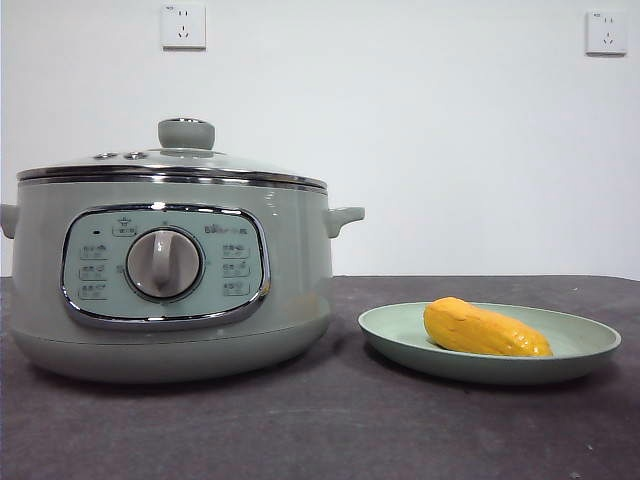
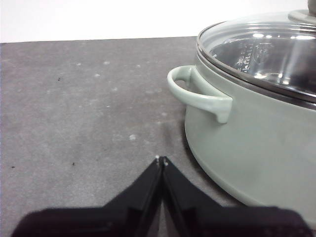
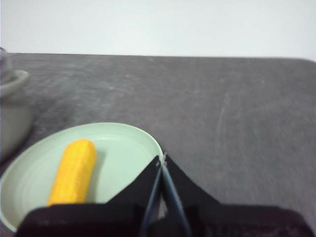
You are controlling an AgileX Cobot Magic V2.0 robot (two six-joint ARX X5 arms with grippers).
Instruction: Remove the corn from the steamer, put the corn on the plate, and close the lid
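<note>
The sage-green steamer [image 1: 170,275] stands at the left of the table, and the glass lid [image 1: 175,160] sits shut on top of it. To its right the yellow corn [image 1: 483,330] lies on the pale green plate [image 1: 590,350]. My left gripper [image 2: 161,159] is shut and empty, hovering beside the steamer's side handle [image 2: 197,94]; the lid [image 2: 261,49] shows there too. Above the rim of the plate [image 3: 34,168] my right gripper [image 3: 162,158] hangs shut and empty, with the corn [image 3: 74,170] beside it. Neither arm shows in the front view.
The dark grey tabletop [image 1: 320,430] stretches in front of both objects. Two wall sockets [image 1: 183,25] are on the white wall behind.
</note>
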